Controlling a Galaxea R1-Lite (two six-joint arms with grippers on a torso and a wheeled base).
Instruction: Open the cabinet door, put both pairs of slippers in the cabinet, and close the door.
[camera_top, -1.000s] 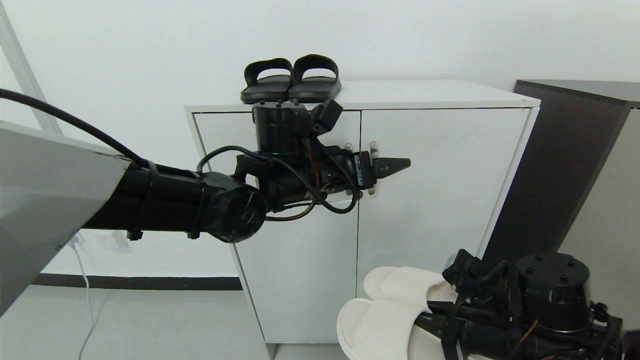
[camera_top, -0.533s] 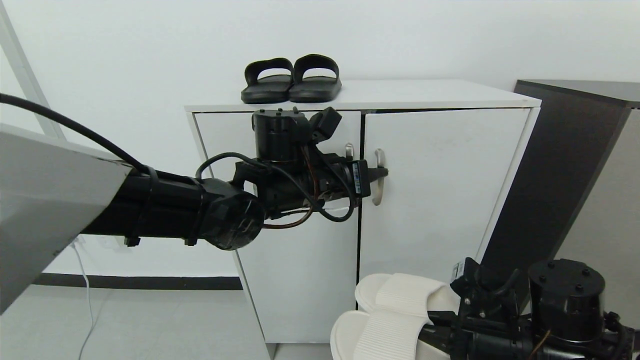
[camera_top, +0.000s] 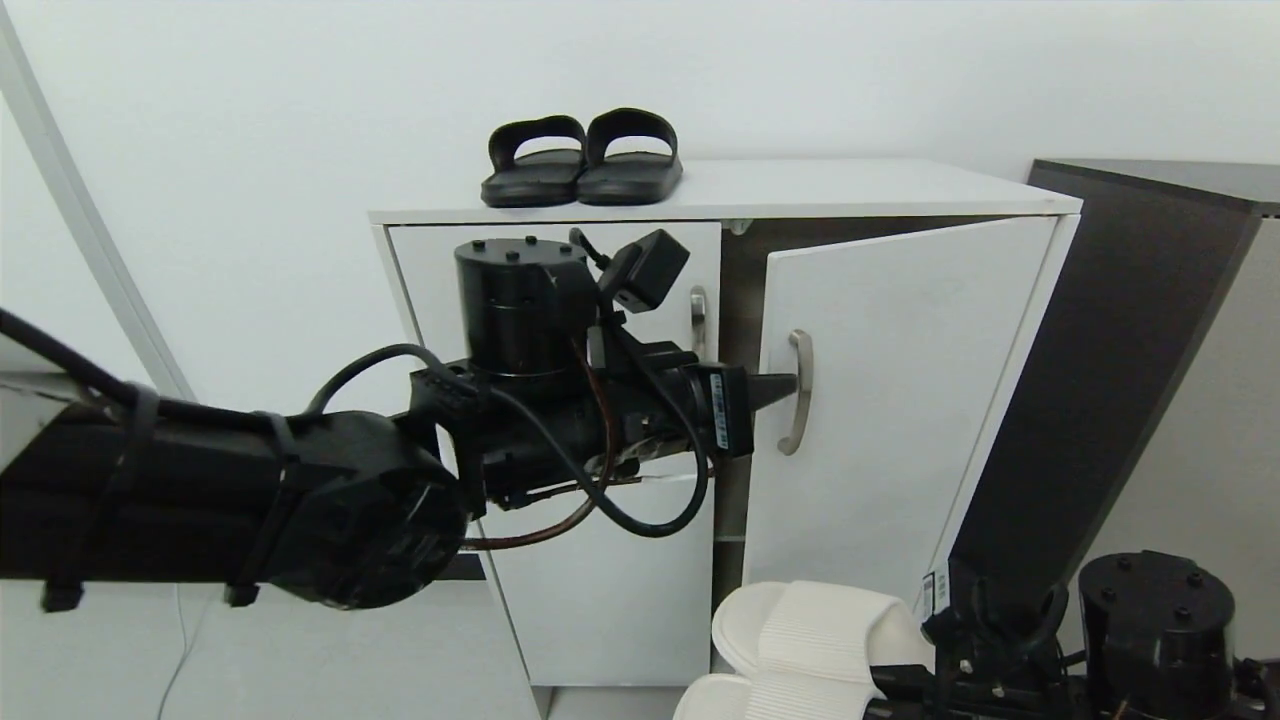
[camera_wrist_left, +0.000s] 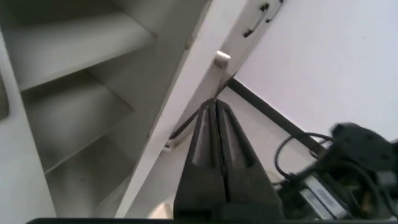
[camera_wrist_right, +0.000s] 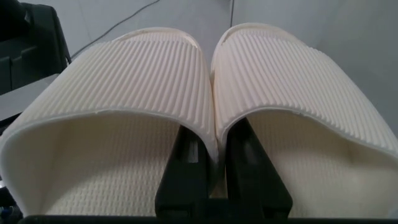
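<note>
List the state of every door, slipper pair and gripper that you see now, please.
right cabinet door, partly open, swung outward.
left cabinet door, closed.
black slippers, side by side on top of the cabinet.
white slippers, held together, inner walls pinched.
left gripper, shut, tips at the right door's handle.
right gripper, shut on the white slippers.

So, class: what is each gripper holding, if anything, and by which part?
Right gripper: the white slippers, pinched together by their touching inner strap sides. Left gripper: it clamps nothing; shut, it hooks behind the right door's handle.
</note>
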